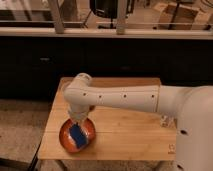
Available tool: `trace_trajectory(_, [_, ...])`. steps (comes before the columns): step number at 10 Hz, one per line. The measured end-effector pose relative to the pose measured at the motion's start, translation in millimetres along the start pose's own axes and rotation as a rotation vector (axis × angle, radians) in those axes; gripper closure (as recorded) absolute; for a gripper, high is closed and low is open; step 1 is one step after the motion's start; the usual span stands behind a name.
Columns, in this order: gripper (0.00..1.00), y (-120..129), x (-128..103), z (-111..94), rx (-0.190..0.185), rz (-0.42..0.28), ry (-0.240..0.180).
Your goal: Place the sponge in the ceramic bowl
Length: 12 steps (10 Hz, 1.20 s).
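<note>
At the near left corner of the wooden surface (pixel 131 133), the ceramic bowl (pixel 90 135) has the sponge (pixel 78 136) inside its rim, tilted rather than flat, probably because the gripper (pixel 76 123) hangs directly over it, though I cannot tell whether it is gripping or has released.

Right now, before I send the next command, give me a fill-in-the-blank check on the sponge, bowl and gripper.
1. The sponge lying in the ceramic bowl is ____ in colour.
2. As the camera sees it, the ceramic bowl sits near the front ____ corner of the table.
3. The gripper hangs just ____ the sponge, over the ceramic bowl.

Missing words: blue; left; above.
</note>
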Motion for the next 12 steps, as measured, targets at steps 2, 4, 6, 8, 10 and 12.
trace_trajectory(2, [1.00, 0, 1, 1, -0.003, 0.001, 0.003])
trace_trajectory(4, [1.00, 0, 0, 6, -0.003, 0.008, 0.000])
trace_trajectory(6, [1.00, -2, 1, 8, -0.009, 0.007, 0.004])
trace_trajectory(8, [1.00, -4, 3, 9, -0.016, 0.007, 0.007])
trace_trajectory(10, [0.94, -6, 3, 11, -0.022, 0.004, 0.008])
trace_trajectory(12, [0.89, -6, 4, 13, -0.024, 0.010, 0.011])
